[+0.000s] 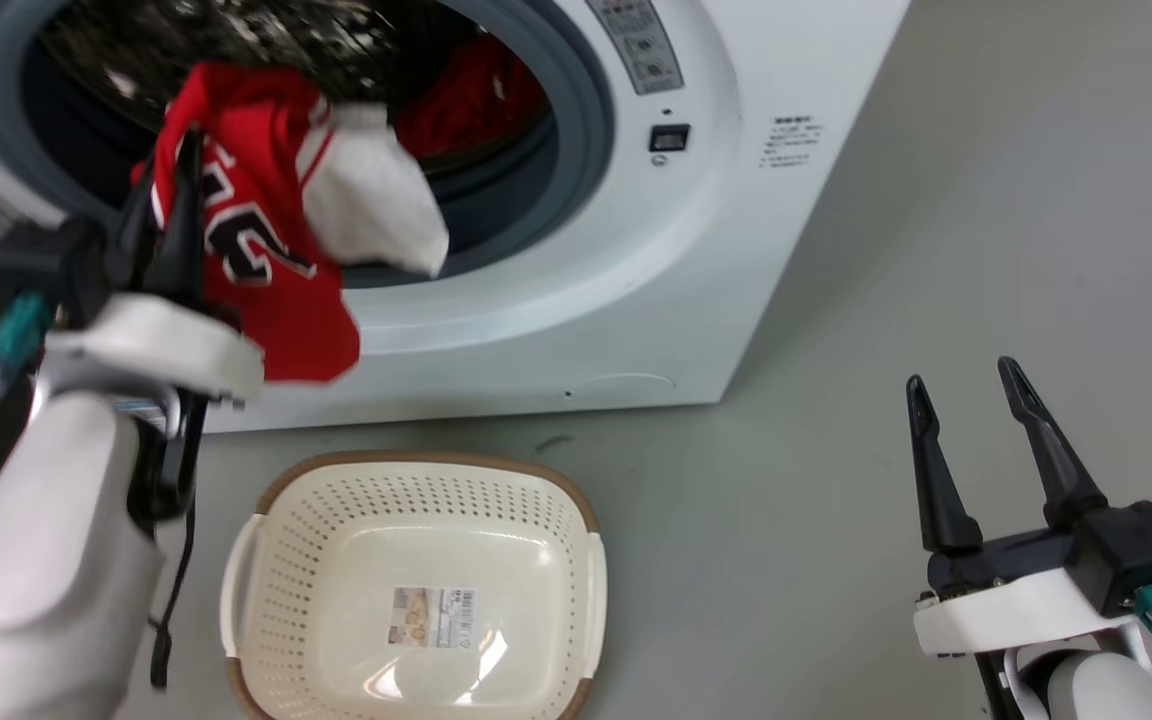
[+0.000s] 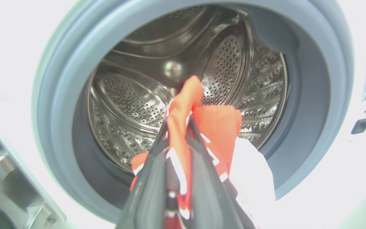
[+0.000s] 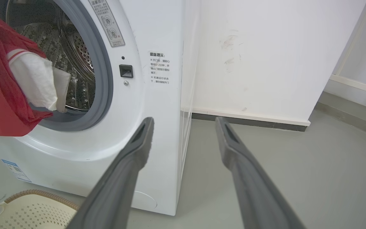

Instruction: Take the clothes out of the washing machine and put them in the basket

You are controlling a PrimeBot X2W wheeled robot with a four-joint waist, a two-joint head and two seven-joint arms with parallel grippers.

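So over on our left side, the left pincer [image 1: 176, 170] is clamped on the red jersey [image 1: 276, 290], holding it up in front of the washing machine [image 1: 696, 250] porthole. From the left wrist view, the two dark fingers [image 2: 151, 178] are squeezed together with a fold of red cloth [image 2: 218, 124] bunched between them and poking out past the tips. The jersey hangs free in the air, black-and-white numerals facing us. A white flap [image 1: 376, 200] of it droops to the right across the grey rubber ring [image 1: 586, 150]. Its lower hem dangles in front of the machine's white front panel, just above the basket's far rim.

Moving right, the second red garment [image 1: 476, 100] sits inside the drum, at the right side of the opening as the head view sees it. We can't make out any trim on it from here.

Below the door, the basket [image 1: 436, 458] sits on the grey floor [image 1: 936, 200], close to the machine's front. There's only a sticker label [image 1: 433, 615] on its bottom, no clothes.

Far right, our right pincer [image 1: 961, 378] hangs over the floor, well apart from everything. Its fingers [image 3: 233, 149] are spread wide with nothing between them, pointing at the machine's right corner and the white wall [image 3: 265, 47].
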